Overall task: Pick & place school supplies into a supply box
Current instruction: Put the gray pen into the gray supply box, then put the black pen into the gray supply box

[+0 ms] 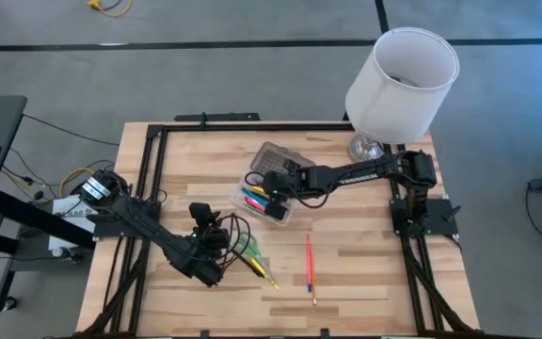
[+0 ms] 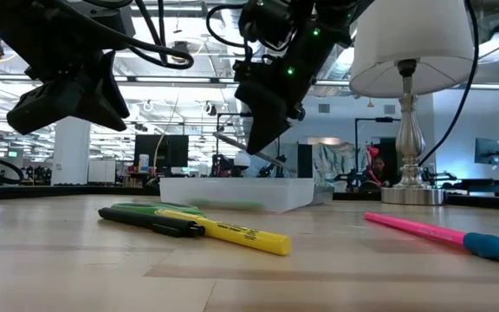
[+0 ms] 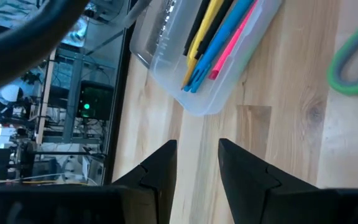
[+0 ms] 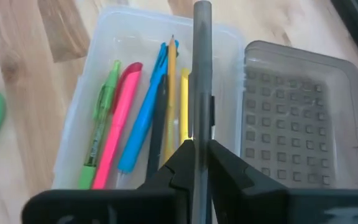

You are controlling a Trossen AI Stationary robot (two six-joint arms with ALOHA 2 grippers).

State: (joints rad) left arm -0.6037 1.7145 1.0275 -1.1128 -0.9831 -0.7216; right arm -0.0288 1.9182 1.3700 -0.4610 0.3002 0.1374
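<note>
**Grey pen over the box; five items loose on the table**

Left hand (image 1: 216, 273): hovers over the near-left table (image 1: 365, 282), fingers apart, holding nothing. Its wrist view looks past the parted fingers at the box end.

Just right of it, scissors (image 1: 245, 247) with green loop handles, lying beside a yellow marker (image 2: 236, 232) and a black pen. Scissors: stiff, light, awkward shape; best pinched across the closed blades or at the pivot, not the loops. Marker: light, round, smooth barrel, likely to roll or slip; take it mid-length, across the barrel.

Centre: clear box (image 1: 269, 193) open, grey dotted lid (image 4: 297, 118) laid back on the far side. Inside lie a green pen, pink marker, blue pen, yellow pencil, a dark one. Thin plastic, light; a push would probably slide it.

Right hand (image 4: 194, 155) above the box, clamped on a slim grey pen (image 4: 201, 68), held near its middle, pointing along the box. Grip looks narrow; the pen may swing.

Further right, a pink pencil (image 1: 310, 264) beside an orange one on the table, thin and low-lying, hard to get under; pinch it at the middle.

Far right corner: white lamp (image 1: 401, 80), not part of the job.
</note>
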